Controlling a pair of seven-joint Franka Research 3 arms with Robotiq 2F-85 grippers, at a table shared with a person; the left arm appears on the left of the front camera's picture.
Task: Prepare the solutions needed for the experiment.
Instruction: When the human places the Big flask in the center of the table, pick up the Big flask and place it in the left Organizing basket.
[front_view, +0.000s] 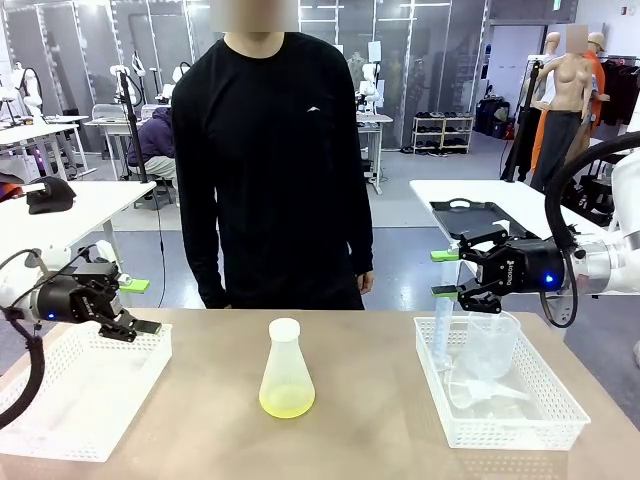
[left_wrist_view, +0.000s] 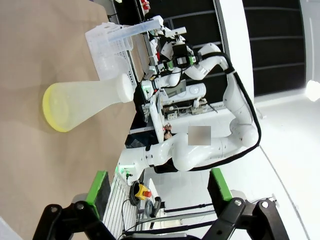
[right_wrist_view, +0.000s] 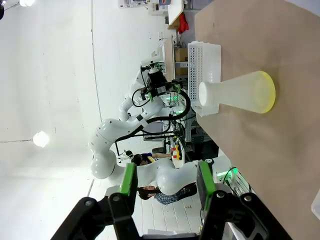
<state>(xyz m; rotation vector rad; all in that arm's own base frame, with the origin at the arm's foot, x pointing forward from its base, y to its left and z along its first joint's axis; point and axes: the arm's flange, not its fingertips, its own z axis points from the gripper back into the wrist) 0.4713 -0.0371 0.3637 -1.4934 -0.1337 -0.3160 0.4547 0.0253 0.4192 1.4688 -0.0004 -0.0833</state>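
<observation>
The yellow solution (front_view: 287, 403) lies as a shallow layer in the capped flask (front_view: 285, 360), mid-desk (front_view: 370, 440). The flask stands upright, long axis vertical, cap up. The left pincer (front_view: 138, 306) gapes wide, empty. The right pincer (front_view: 446, 274), partly apart and empty, hovers over the basket (front_view: 560, 420) holding a beaker (front_view: 493, 345). Most of the mixing seems left to do.

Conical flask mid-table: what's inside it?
A shallow layer of pale yellow-green solution lies at the bottom of the conical flask. A white cap sits on the neck. The frosted wall hides whether anything else is above the liquid.
</observation>
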